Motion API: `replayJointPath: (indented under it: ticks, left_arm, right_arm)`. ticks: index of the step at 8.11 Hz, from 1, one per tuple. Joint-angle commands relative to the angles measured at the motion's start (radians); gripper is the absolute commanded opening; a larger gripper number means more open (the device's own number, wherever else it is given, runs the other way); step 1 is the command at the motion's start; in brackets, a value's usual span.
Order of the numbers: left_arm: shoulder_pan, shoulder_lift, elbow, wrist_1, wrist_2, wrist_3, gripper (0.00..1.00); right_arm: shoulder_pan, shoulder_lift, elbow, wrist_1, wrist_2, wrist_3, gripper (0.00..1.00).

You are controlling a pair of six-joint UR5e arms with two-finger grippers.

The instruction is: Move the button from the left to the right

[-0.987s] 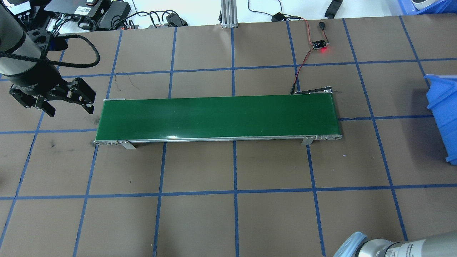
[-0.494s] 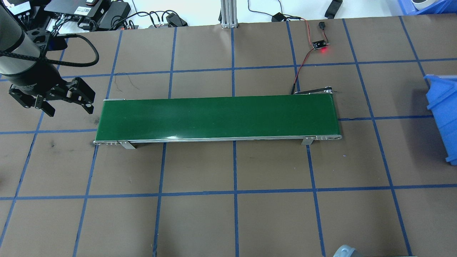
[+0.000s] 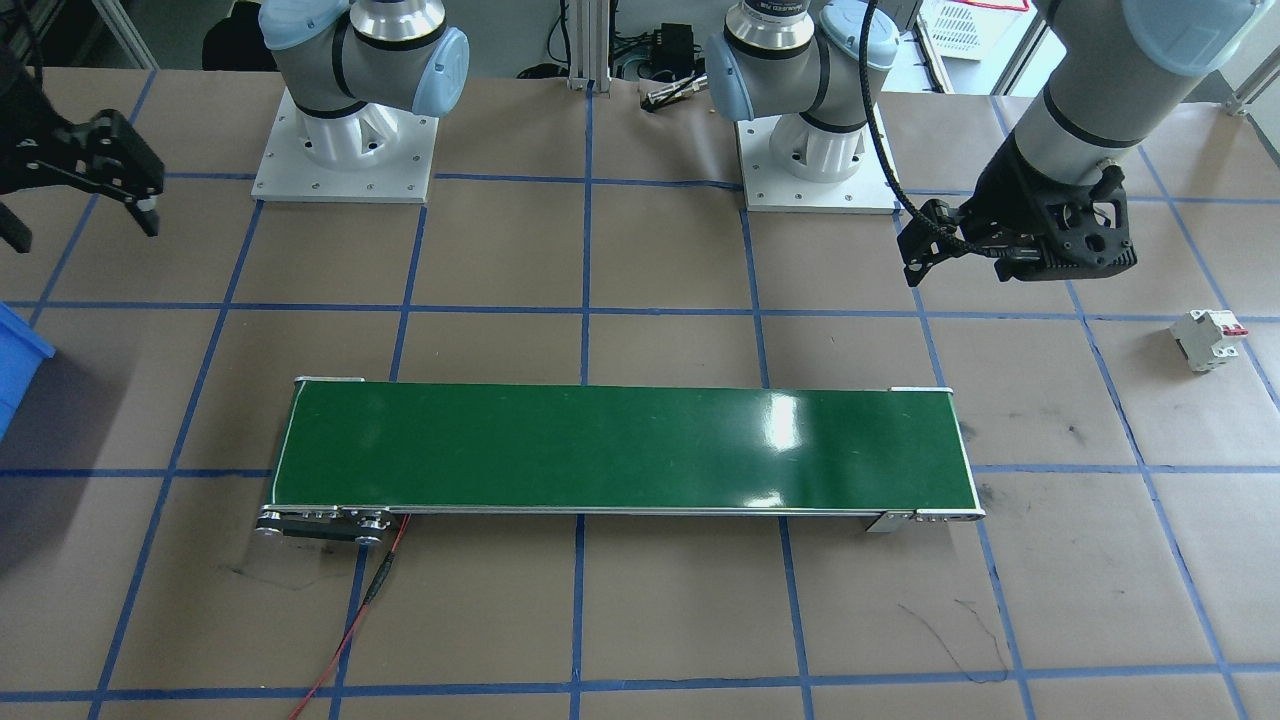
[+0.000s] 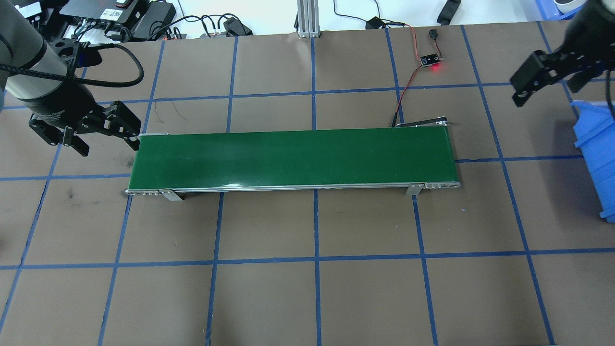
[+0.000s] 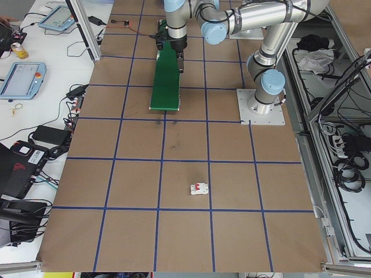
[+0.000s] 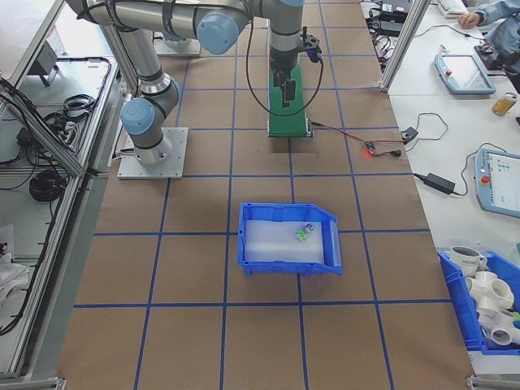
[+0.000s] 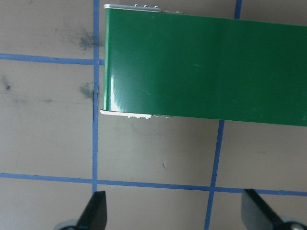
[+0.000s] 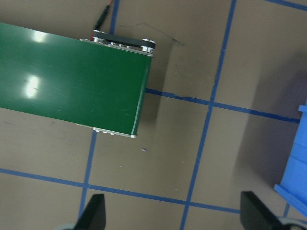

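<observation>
Right arm swings in, both grippers empty

The right gripper [image 4: 552, 81], absent before, now hangs wide open beside the blue bin [image 4: 598, 158]; the left gripper [image 4: 108, 146], also spread and empty, has shifted toward the green conveyor belt [image 4: 293, 156].

You're looking at a robotics lab: a brown table [image 4: 365, 298] gridded in blue tape, two bolted arm bases at 12 o'clock in the front view, teach pendants [image 6: 460, 71] on side benches, cable bundles, aluminium framing [image 4: 307, 19], and a small green conveyor [image 4: 293, 158].
</observation>
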Motion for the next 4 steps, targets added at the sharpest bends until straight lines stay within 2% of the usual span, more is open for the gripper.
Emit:
replayJointPath:
  ticks: [1,2,4]
  left_arm:
    - [-0.038,-0.014,0.001,0.01,-0.039,-0.101,1.0]
    - [-0.04,-0.014,-0.001,0.012,-0.04,-0.114,1.0]
    - [-0.048,-0.014,-0.002,0.011,-0.037,-0.114,1.0]
  right_arm:
    - [0.248,0.011,0.001,0.001,-0.012,0.374,1.0]
    - [0.29,0.02,0.004,-0.001,-0.014,0.441,1.0]
    - [0.294,0.02,0.005,0.001,-0.014,0.443,1.0]
